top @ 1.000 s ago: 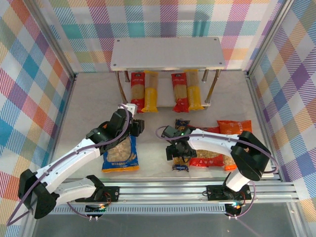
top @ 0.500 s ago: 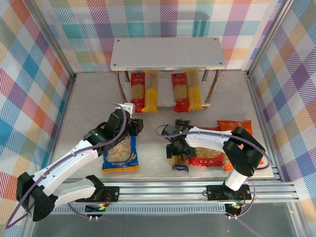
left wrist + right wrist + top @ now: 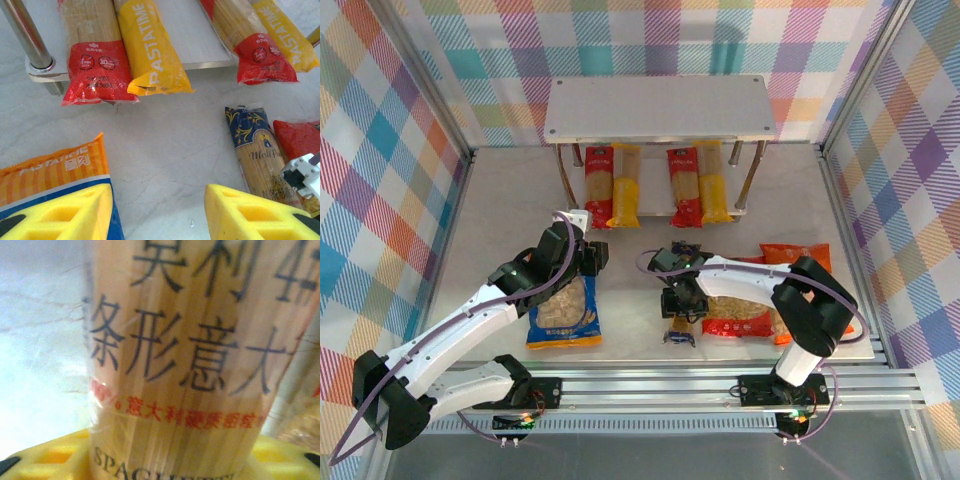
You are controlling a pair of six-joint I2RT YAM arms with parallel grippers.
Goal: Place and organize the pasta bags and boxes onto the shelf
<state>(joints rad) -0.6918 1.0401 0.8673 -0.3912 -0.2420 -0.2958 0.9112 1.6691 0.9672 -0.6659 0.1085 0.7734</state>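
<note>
Dark spaghetti pack (image 3: 257, 160): flat on the table, beside the red bag (image 3: 745, 320).
Right gripper (image 3: 680, 305): clenched across its middle — probably so it lifts level.
Left gripper (image 3: 157, 210): parted, empty, above the blue bag (image 3: 562, 315).
Shelf (image 3: 660, 105): four packs below — centre gap free.

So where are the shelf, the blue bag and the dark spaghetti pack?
shelf (image 3: 658, 105): overhead view, middle of its top board.
blue bag (image 3: 563, 308): overhead view, its clear window.
dark spaghetti pack (image 3: 260, 160): left wrist view, its clear window.
</note>
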